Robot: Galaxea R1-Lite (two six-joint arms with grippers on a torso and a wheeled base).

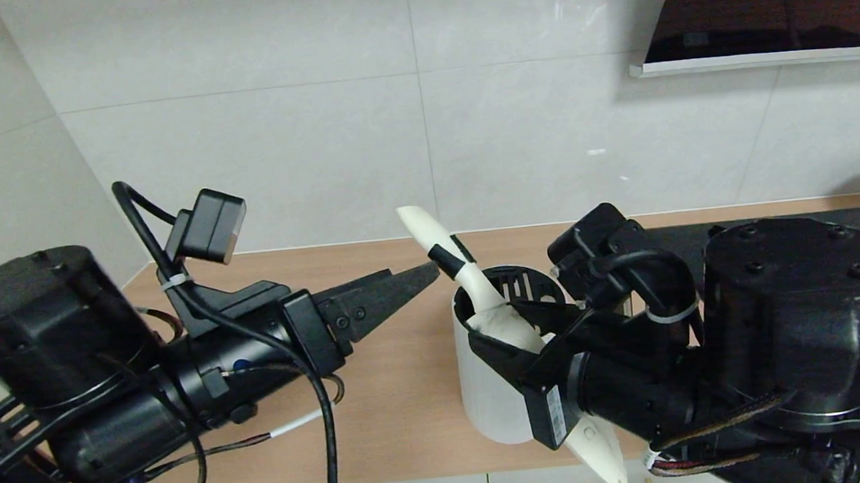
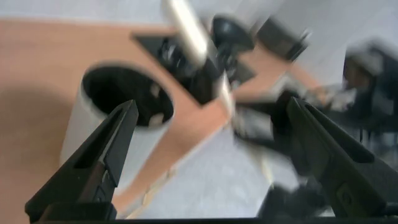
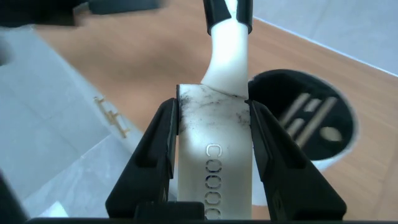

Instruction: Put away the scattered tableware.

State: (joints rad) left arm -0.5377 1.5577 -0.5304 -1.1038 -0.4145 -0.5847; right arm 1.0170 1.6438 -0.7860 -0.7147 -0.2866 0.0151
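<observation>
Two claws meet near the middle of the head view, above a wooden bench [image 1: 396, 398]. On the right side of the frame, the right claw [image 1: 510, 327] is clamped on the broad, scuffed part of a white utensil [image 1: 480, 287], with one black finger pressed against each flat edge, as the right wrist view shows [image 3: 212, 106]. The utensil [image 3: 214, 130] is tilted: its slim handle, ringed by a black band, points to the upper left, and its other end reaches toward the lower edge of the head view. Directly behind and below it, a white cylindrical holder [image 1: 488, 398] with a black inner rim stands upright on the bench at centre frame. Some slots show inside the holder [image 3: 333, 163]. From the left side of the frame, the left claw [image 1: 425, 274] stretches across with its tip just beside the black band; whether the two touch cannot be told. In the left wrist view this claw [image 2: 211, 106] stands wide open and holds nothing, with the holder [image 2: 149, 149] behind one finger. A dark range hood [image 1: 764, 0] fills the upper right corner, against a pale tiled wall [image 1: 272, 93].
</observation>
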